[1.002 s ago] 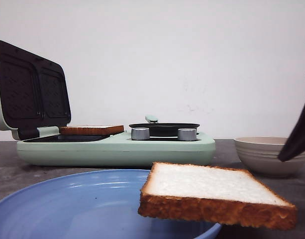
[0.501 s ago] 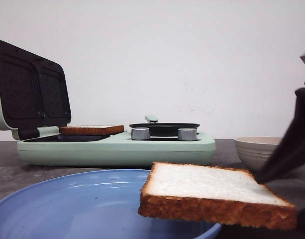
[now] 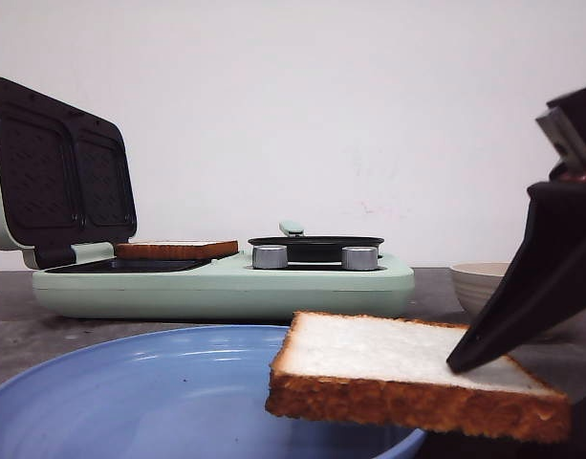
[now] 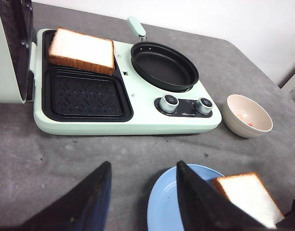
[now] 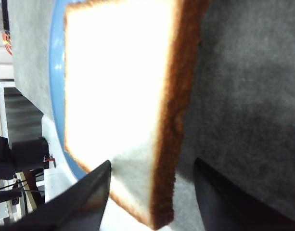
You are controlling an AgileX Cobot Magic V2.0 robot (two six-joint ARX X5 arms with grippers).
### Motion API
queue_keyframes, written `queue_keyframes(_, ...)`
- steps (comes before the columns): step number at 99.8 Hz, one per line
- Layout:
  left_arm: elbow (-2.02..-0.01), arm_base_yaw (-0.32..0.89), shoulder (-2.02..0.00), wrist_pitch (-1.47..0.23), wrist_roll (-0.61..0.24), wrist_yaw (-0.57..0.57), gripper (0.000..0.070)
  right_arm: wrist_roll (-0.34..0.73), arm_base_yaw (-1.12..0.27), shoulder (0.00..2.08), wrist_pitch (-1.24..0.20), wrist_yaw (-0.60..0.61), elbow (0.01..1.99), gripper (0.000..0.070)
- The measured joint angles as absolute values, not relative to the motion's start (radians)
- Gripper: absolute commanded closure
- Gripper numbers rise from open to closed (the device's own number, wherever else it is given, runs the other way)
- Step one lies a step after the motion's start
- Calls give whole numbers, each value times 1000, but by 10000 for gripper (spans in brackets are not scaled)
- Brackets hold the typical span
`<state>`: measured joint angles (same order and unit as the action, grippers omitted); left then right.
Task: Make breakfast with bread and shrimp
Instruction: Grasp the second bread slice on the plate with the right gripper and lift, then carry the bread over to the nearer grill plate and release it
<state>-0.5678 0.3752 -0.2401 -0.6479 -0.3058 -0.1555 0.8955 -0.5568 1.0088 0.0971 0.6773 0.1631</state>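
Straddling the near slice of bread (image 5: 123, 91), my right gripper (image 5: 149, 192) has its fingers spread, one over the white crumb and one out past the crust, nothing clamped yet. That slice rests on the rim of the blue plate (image 3: 130, 382) and overhangs it on my right, so the free edge is the one I would go for. To do this well, I judge I should let one finger pass under the overhang and the other sit on top, then close gently, since the crumb looks soft and would crush or tear. Lifting straight up before travelling should keep the slice from dragging the plate.

My left gripper (image 4: 142, 202) hangs open above the grey table (image 4: 22, 144) just short of the plate, holding nothing.

Farther off, the beige bowl (image 4: 247, 115) stands on my right with the shrimp (image 4: 243, 117) as faint pale and orange bits inside. Beyond lies the green breakfast maker (image 4: 137, 120), lid (image 3: 58, 172) raised, the second slice (image 4: 82, 49) in the rear grill tray, the front tray (image 4: 84, 94) bare, and the black pan (image 4: 164, 66) empty. The path from plate to tray looks open; the raised lid is the edge to mind.
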Motion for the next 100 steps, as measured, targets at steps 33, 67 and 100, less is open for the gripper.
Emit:
queue_keyframes(33, -568, 375, -240, -648, -306, -155, 503, 900, -568, 1015, 145, 685, 164, 699)
queue_keyframes(67, -568, 375, -240, -648, -306, -155, 503, 919, -568, 1014, 201, 712, 163, 699)
queue_keyframes(100, -568, 375, -240, -648, -306, -155, 503, 1023, -567, 978, 358, 733, 163, 699)
